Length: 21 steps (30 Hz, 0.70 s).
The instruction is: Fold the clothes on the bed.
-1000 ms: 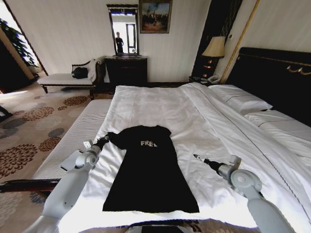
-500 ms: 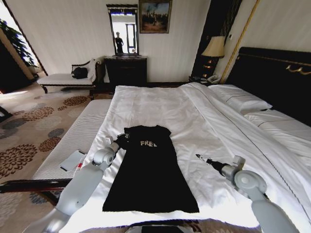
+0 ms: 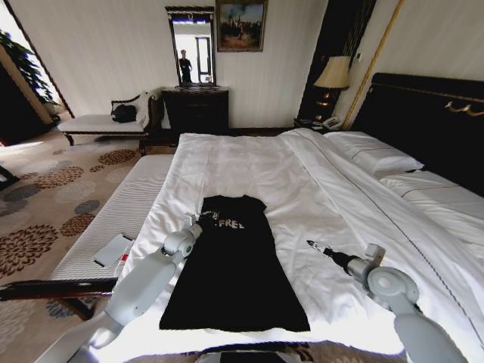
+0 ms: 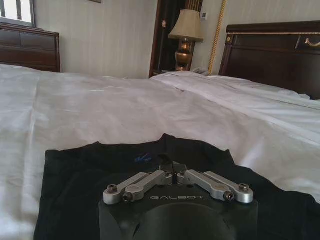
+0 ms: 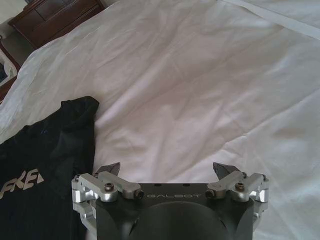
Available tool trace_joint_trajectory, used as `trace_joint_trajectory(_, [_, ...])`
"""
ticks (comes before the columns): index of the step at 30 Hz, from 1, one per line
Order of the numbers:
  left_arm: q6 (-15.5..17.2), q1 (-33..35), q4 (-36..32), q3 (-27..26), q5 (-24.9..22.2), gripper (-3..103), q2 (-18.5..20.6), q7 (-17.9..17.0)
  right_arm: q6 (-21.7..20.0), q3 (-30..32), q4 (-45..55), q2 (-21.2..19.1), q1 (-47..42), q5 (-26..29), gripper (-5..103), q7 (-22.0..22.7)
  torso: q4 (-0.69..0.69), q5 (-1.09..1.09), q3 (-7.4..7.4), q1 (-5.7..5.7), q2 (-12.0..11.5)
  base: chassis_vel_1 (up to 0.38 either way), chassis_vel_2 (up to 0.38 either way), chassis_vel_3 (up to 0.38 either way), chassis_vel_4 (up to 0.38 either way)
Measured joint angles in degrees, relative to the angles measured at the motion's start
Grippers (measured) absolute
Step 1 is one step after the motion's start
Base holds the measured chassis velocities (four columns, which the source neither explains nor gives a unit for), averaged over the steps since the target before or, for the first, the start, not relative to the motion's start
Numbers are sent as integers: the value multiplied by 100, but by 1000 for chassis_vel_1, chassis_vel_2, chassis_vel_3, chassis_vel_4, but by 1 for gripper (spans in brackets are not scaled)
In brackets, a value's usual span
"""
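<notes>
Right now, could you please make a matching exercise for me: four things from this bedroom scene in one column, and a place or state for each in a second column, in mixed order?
Column one:
1. left gripper
2. right gripper
3. garment
4. lamp

Column two:
A. open, over bare white sheet beside the garment
B. lying flat on the bed, white lettering near its far end
C. standing next to the dark headboard
D. shut, on the garment's upper left part

Pairs: 1-D, 2-A, 3-B, 4-C
</notes>
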Motion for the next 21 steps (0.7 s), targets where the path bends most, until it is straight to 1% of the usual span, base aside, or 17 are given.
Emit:
trace_joint_trajectory(8, [-4,-105,149,140,90,0,-206,0,4,-9,2,-10,3,1,100,-2,-2,0,0,0,0,0,0,0,0])
trace_joint_trajectory(14, [-5,-111,215,253,105,0,-194,0,7,-14,11,-12,12,6,100,-1,-2,0,0,0,0,0,0,0,0])
trace_joint_trajectory(15, [19,-74,214,238,74,-3,-171,1,5,-16,11,-13,12,8,100,-1,-2,0,0,0,0,0,0,0,0])
trace_joint_trajectory(16, [65,-14,193,196,32,1,-146,0,5,-25,12,-14,12,5,100,-3,-2,0,0,0,0,0,0,0,0])
trace_joint_trajectory(19, [115,120,92,102,3,1,-89,0,6,-62,1,-16,37,2,100,-9,0,-1,0,0,0,0,0,0,0])
trace_joint_trajectory(20, [122,183,30,66,9,12,-55,0,7,-81,-11,-16,55,-1,100,-10,0,-1,0,0,0,0,0,0,0])
trace_joint_trajectory(21, [126,264,-65,23,40,18,-6,0,8,-116,-27,-16,84,-6,100,-10,0,-1,0,0,0,0,0,0,0])
